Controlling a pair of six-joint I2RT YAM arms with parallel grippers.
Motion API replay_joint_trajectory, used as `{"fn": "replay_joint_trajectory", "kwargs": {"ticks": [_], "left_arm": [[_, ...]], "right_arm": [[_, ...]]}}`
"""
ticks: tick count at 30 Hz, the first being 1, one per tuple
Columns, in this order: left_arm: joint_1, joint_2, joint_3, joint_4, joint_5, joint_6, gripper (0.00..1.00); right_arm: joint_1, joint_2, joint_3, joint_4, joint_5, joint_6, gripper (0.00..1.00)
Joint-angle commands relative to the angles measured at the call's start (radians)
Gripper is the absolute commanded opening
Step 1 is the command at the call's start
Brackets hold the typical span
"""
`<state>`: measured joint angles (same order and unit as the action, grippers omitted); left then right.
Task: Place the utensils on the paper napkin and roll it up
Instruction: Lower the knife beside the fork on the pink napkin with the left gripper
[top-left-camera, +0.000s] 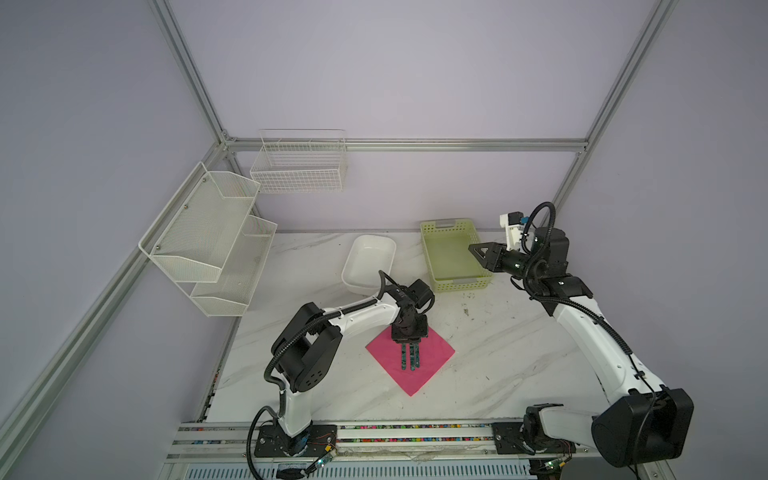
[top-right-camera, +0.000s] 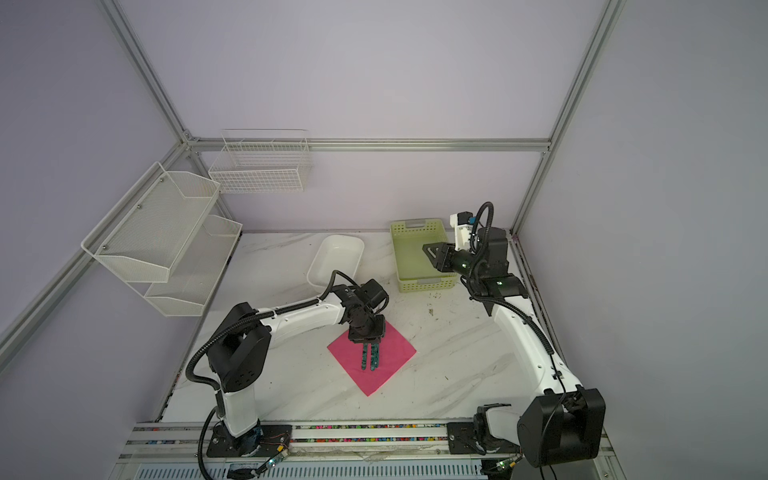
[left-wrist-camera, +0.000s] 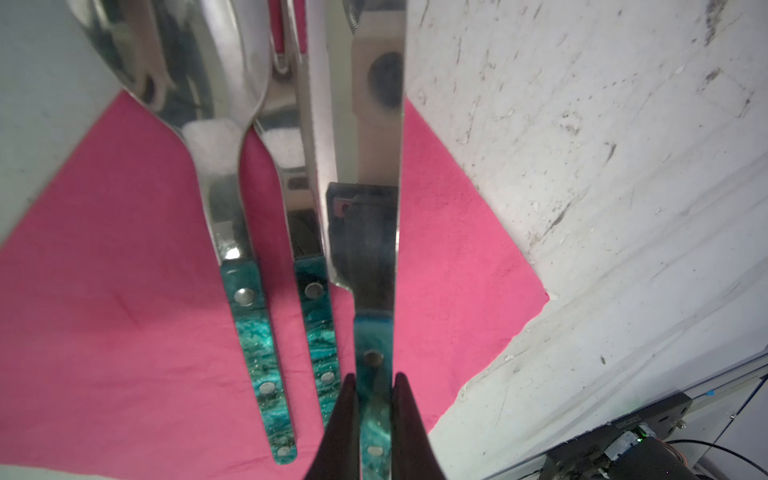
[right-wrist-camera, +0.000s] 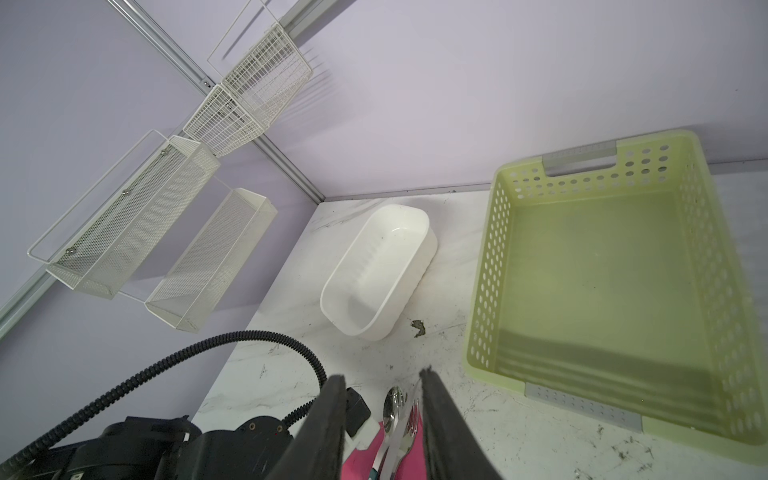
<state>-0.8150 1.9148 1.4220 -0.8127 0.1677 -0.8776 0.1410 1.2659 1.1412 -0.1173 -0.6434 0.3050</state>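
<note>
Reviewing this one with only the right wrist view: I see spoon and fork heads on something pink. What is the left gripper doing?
Observer: The left gripper is shut on a knife by its teal handle, right next to the fork.
Operator: Are the spoon and fork handles on the napkin?
Observer: Yes, the spoon and fork handles lie side by side on the pink napkin.
Operator: Where is the right gripper?
Observer: In both top views the right gripper is raised by the green basket, away from the napkin.
</note>
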Motion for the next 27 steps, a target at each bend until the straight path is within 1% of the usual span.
{"fn": "replay_joint_trajectory", "kwargs": {"ticks": [1,19,27], "left_arm": [[-0.005,0.023,0.111,-0.037,-0.010,-0.019,0.00],[-0.027,0.105,0.182,-0.069,-0.010,-0.043,0.00],[-0.027,0.124,0.197,-0.095,-0.029,-0.043,0.00]], "right_arm": [[0.009,-0.016,0.011,-0.011,-0.001,-0.015,0.34],[0.067,-0.023,0.027,-0.056,0.072,-0.065,0.37],[0.083,-0.027,0.027,-0.070,0.098,-0.079,0.38]]}}
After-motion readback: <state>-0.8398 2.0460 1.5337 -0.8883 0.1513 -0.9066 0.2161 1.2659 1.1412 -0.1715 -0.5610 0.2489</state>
